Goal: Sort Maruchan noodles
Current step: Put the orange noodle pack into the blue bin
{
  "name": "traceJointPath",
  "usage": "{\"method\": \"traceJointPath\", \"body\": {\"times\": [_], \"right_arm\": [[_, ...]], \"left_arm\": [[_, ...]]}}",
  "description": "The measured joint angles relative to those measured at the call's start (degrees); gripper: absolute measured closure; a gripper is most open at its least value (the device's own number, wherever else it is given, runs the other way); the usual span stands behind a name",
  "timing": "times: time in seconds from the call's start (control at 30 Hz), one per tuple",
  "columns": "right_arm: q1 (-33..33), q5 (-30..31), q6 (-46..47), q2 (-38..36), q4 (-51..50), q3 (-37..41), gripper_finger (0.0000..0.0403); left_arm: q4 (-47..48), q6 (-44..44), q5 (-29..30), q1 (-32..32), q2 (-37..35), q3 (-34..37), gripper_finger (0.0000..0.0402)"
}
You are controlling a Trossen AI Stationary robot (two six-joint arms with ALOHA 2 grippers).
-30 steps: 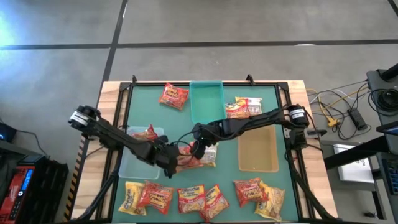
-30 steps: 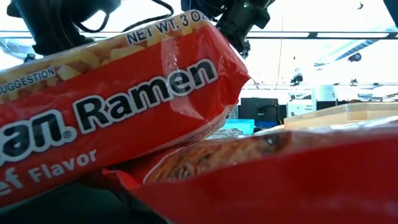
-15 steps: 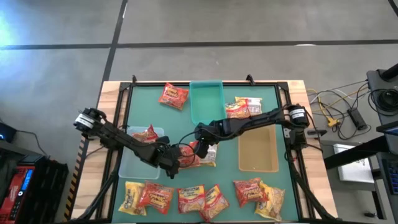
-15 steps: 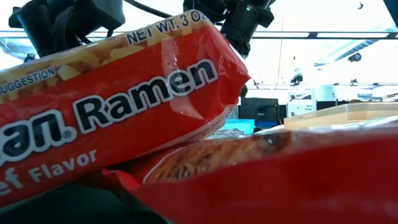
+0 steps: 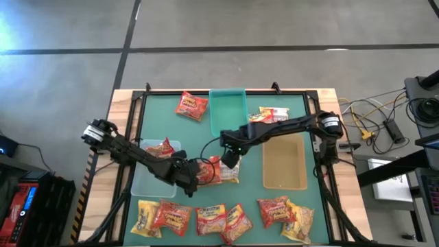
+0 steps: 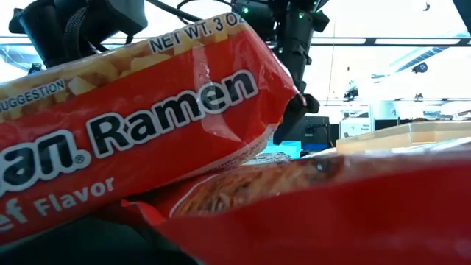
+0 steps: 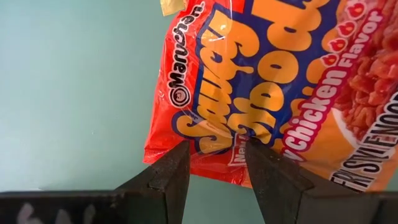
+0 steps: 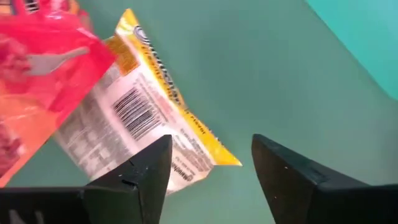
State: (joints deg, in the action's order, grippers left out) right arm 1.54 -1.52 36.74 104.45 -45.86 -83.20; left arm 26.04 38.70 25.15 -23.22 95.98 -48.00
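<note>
High view, from above: a green mat point(image 5: 154, 123) holds a teal bin point(image 5: 227, 110), a clear bin point(image 5: 147, 180) and a tan bin point(image 5: 285, 163). Ramen packets point(image 5: 223, 218) line the mat edge farthest from the teal bin; more lie beside that bin. The left gripper point(image 5: 199, 175) and right gripper point(image 5: 230, 155) meet at a red packet point(image 5: 211, 171) and a yellow packet point(image 5: 230, 171) between the clear and tan bins.

Low view: a red Ramen packet point(image 6: 132, 136) fills the frame; the tan bin point(image 6: 405, 136) stands behind.

Left wrist view: the left gripper point(image 7: 216, 163), fingers part open at the red packet's point(image 7: 261, 81) edge.

Right wrist view: the right gripper point(image 8: 208, 155), fingers apart, just over the yellow packet point(image 8: 149, 121), holding nothing.
</note>
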Motion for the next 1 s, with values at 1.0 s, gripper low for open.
{"method": "traceJointPath", "body": {"times": [1.0], "right_arm": [[-2.6, -0.2, 5.7, -0.8, 31.2, 9.1, 0.0216]], "left_arm": [[-4.4, 0.9, 9.4, -1.3, 3.4, 0.6, 0.026]]}}
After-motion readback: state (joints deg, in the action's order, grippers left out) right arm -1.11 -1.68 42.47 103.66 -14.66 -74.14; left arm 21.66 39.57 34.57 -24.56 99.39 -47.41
